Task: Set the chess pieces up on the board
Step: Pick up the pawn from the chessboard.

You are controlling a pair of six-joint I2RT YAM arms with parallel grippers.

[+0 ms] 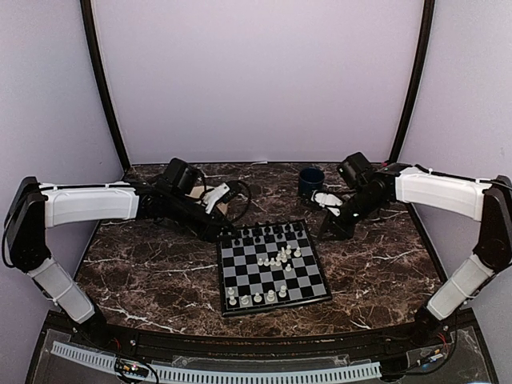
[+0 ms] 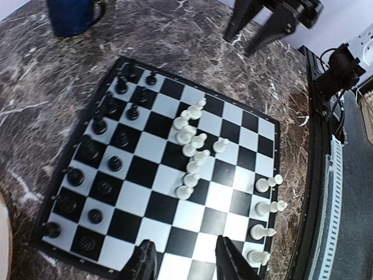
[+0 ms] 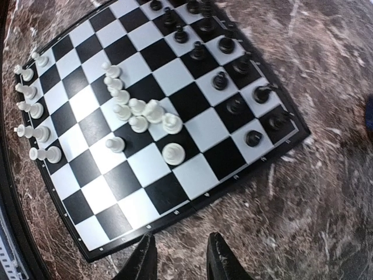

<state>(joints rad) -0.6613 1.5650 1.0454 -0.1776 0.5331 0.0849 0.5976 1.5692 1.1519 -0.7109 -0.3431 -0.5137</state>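
The small chessboard (image 1: 314, 277) lies flat on the dark, white-veined marble tabletop (image 1: 144, 272), just below the centre of the top view. The black pieces (image 2: 108, 137) stand in two rough ranks along the board's upper edge in the top view. That edge is the left side of the left wrist frame and the upper right of the right wrist frame.

Most of the white pieces (image 2: 192, 153) crowd together in a loose diagonal cluster near the middle of the board. They are packed so closely that I cannot tell which ones touch. A few more white ones stand in a line along the board's lower edge in the top view.

The left gripper (image 2: 187, 261), at the bottom of its own frame, hovers over the board's edge squares, its fingers apart with nothing between them. The right gripper (image 3: 182, 262), at the bottom of its frame, hangs over bare marble just outside the board's black rim, fingers likewise apart and holding nothing.

A dark blue mug (image 1: 311, 182) stands upright above the board in the top view, clear of it and near the right arm's wrist.
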